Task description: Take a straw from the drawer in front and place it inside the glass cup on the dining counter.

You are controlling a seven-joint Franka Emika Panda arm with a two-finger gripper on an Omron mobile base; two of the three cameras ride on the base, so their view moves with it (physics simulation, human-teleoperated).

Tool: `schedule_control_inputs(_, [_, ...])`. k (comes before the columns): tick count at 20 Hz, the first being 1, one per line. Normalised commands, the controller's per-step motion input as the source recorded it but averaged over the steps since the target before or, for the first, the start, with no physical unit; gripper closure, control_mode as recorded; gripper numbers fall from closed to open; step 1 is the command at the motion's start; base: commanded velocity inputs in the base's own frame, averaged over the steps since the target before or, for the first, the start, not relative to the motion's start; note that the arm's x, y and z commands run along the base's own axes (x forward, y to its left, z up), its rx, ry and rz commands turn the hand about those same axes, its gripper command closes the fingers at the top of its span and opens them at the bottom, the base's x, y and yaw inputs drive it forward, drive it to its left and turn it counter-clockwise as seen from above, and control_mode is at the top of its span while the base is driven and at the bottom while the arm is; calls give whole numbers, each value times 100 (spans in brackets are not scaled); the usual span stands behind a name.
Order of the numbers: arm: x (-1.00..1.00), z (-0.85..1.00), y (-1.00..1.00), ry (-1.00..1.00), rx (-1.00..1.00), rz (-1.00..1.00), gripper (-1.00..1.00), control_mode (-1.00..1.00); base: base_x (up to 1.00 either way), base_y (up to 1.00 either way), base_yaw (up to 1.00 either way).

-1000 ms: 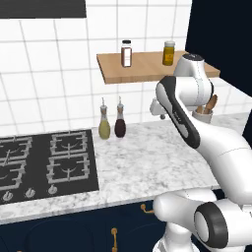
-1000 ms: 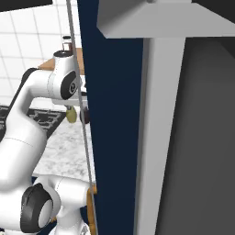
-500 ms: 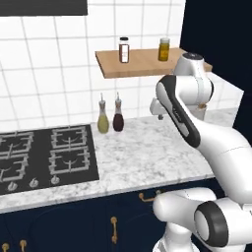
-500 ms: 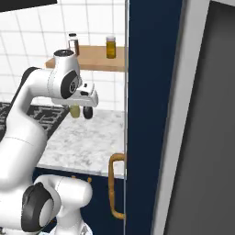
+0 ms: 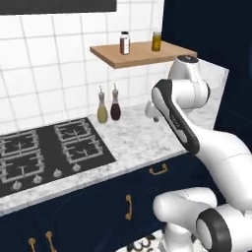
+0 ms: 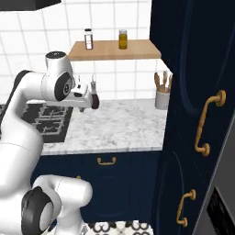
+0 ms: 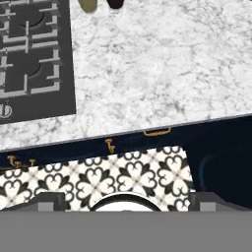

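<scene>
One broad bare stretch of marbled counter (image 7: 162, 64) lies ahead of the end effector (image 6: 87, 102) — fingers apart, gripping nothing.

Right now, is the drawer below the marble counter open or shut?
Shut: the drawer front sits flush with the navy cabinets, its brass handle not pulled out.
</scene>
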Motion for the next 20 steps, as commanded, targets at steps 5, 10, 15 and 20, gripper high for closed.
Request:
schedule_control_inputs(5, [0,0,0,0,0,0,-100,100,12,40,-54])
schedule_control_inputs(10, [0,0,0,0,0,0,-100,100,1,57,-36])
schedule_control_inputs(15, [0,0,0,0,0,0,-100,100,2,81,-39])
schedule_control_inputs(20, [0,0,0,0,0,0,-100,100,34,50,-39])
